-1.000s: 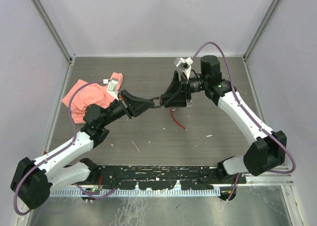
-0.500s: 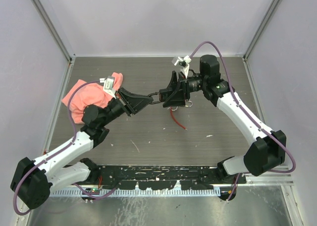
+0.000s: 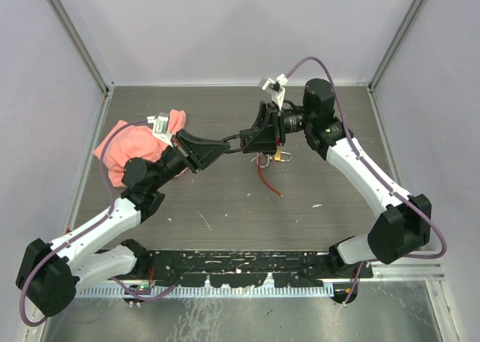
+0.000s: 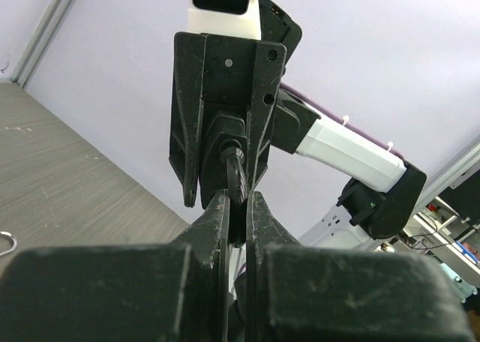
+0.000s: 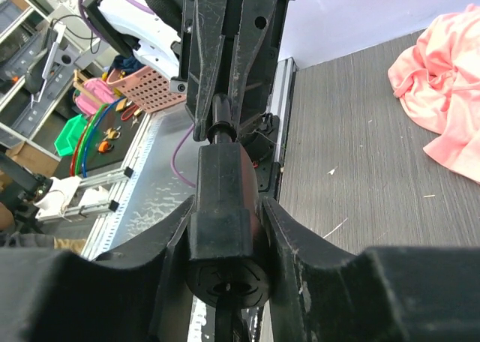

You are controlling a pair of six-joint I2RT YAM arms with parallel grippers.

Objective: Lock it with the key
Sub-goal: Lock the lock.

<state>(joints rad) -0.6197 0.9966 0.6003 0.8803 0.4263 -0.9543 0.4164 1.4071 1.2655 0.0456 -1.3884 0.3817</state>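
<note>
The black padlock (image 5: 224, 199) is up in the air over the middle of the table (image 3: 337, 124), a bit nearer the far edge, with one arm on each side of it. The right gripper (image 5: 225, 229) has its two fingers pressed on the sides of the padlock's body, so it looks clamped on it. The left gripper (image 4: 235, 214) is closed tight on the thin loop (image 4: 237, 178) at the top of the padlock. A small gold padlock lies on the table just under the right gripper. I cannot tell if a key is in the keyhole. A red cord (image 3: 270, 181) lies on the table below, and a pink cloth (image 3: 124, 143) sits by the left edge. Here is what could go wrong. The loop is thin and smooth, so it could slip out of the left fingers if the arms pull apart or twist the wrong way. If the right fingers squeeze a bit off the middle, the padlock could tip or turn in the grip. Then the loop would not line up with its hole, and pushing would jam it. Both grippers are busy, so one has to let go to turn the key. If the other grip is weak then, the padlock could drop onto the table.
</note>
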